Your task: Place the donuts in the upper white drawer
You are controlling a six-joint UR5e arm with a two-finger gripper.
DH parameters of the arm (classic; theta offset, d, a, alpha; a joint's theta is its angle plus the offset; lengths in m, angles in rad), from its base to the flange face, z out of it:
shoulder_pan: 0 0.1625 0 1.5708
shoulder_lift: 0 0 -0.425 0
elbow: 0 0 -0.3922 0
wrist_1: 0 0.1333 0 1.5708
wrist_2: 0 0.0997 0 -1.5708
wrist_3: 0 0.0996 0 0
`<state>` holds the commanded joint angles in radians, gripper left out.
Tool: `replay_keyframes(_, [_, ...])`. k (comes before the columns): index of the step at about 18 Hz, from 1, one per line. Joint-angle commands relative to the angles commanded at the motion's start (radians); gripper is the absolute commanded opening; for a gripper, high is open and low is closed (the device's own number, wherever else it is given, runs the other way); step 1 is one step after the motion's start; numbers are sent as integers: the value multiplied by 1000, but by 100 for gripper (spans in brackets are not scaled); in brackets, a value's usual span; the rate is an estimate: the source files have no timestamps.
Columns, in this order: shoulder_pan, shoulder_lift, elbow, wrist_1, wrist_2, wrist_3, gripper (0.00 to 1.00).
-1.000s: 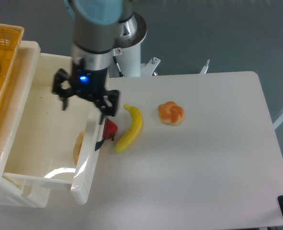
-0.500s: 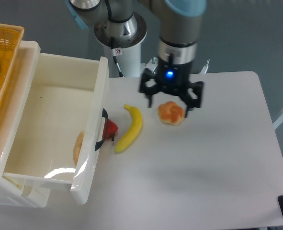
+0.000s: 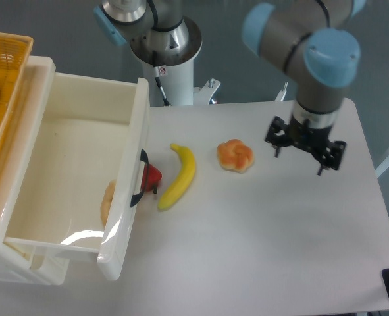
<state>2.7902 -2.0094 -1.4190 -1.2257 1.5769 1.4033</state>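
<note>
The light is bright and even, and it seems to come from above. My table (image 3: pixel 266 250) looks very white, almost washed out. There is a shiny glare spot inside the upper white drawer (image 3: pixel 82 237). Shadows are soft and small, just thin ones under the banana (image 3: pixel 180 176) and the knotted bun (image 3: pixel 235 155). My gripper (image 3: pixel 305 151) looks a little fuzzy. The whole picture is a bit grainy, not very sharp.

Knotted bun (image 3: pixel 235 155): golden-orange, lying on the table.
Pale donut (image 3: pixel 108 202): inside the drawer (mostly hidden by its front wall).
Upper white drawer (image 3: pixel 49 217): glossy, pulled open.
</note>
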Motion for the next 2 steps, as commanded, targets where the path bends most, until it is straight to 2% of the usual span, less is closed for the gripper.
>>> replay_keyframes(2, [9,-22,8,2,2,40,100])
